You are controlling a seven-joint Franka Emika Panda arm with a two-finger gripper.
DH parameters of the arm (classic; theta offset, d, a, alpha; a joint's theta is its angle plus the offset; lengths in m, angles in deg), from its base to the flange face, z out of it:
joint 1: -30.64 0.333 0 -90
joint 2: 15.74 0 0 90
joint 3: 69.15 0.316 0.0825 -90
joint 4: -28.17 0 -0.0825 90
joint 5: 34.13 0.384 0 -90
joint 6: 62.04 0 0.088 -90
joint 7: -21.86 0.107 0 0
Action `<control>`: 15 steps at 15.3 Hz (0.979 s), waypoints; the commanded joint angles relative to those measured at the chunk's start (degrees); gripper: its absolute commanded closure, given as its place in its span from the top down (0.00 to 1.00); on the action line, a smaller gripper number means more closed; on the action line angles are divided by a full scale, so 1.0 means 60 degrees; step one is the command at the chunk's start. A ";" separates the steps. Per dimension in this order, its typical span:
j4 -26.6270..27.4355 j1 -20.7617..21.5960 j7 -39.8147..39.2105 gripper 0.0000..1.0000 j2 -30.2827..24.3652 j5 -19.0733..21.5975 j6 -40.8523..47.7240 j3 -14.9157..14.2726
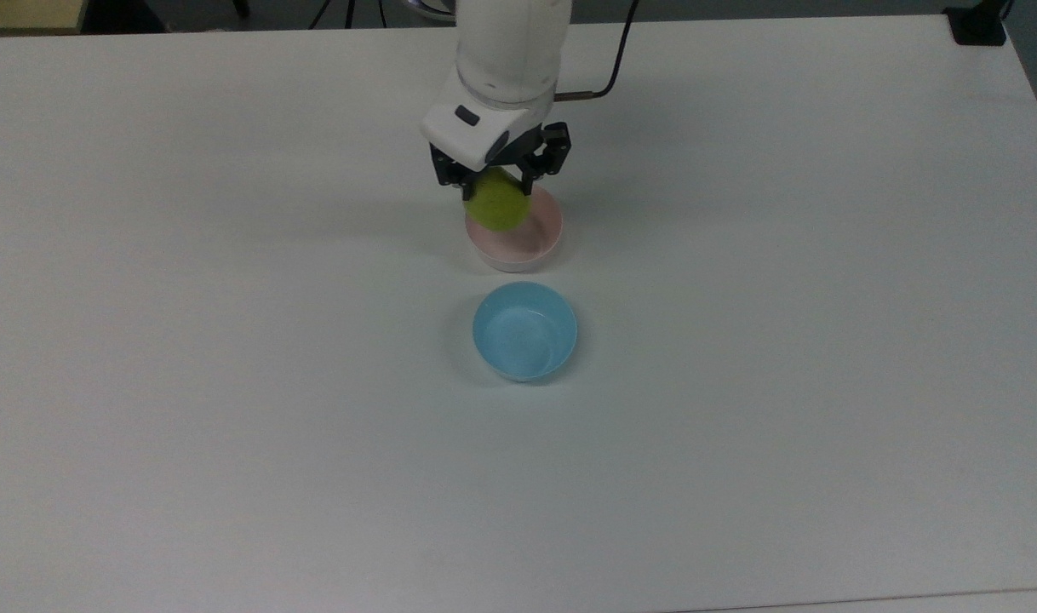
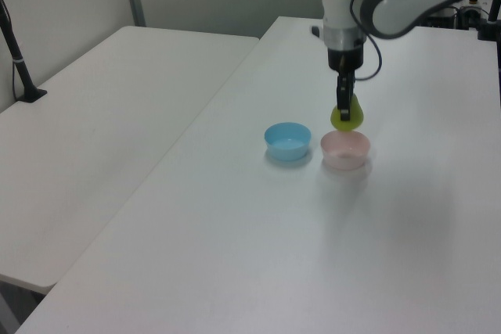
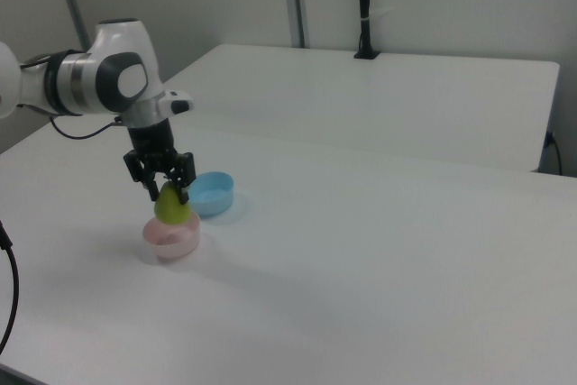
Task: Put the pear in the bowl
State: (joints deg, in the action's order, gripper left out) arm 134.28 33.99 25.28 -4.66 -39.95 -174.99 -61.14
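My gripper (image 1: 495, 185) (image 2: 344, 111) (image 3: 168, 192) is shut on the yellow-green pear (image 1: 495, 205) (image 2: 347, 118) (image 3: 171, 208), holding it by its narrow top. The pear hangs in the air just above the pale pink bowl (image 1: 531, 244) (image 2: 345, 150) (image 3: 173, 239), over the bowl's rim on the top view's upper left. The pear's stem is hidden between the fingers. The bowl stands on the white table (image 1: 740, 383).
A light blue bowl (image 1: 524, 331) (image 2: 287, 140) (image 3: 213, 194) stands right beside the pink one, below it in the top view. A second white table (image 2: 102, 115) adjoins this one, with a black post (image 2: 17, 56) clamped on it.
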 commanded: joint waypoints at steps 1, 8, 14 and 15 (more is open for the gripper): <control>0.0566 0.0467 0.0704 0.35 -0.0118 -0.0274 -0.0583 -0.0074; 0.0596 0.0482 0.1378 0.44 0.0644 -0.0816 -0.1448 -0.0074; 0.0494 0.0453 0.1393 1.00 0.0396 -0.0817 -0.0734 -0.0074; 0.0421 0.0438 0.1393 1.00 0.0178 -0.0817 -0.0498 -0.0074</control>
State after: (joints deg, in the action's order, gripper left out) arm 136.92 36.24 32.33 -0.13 -43.80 -182.09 -61.13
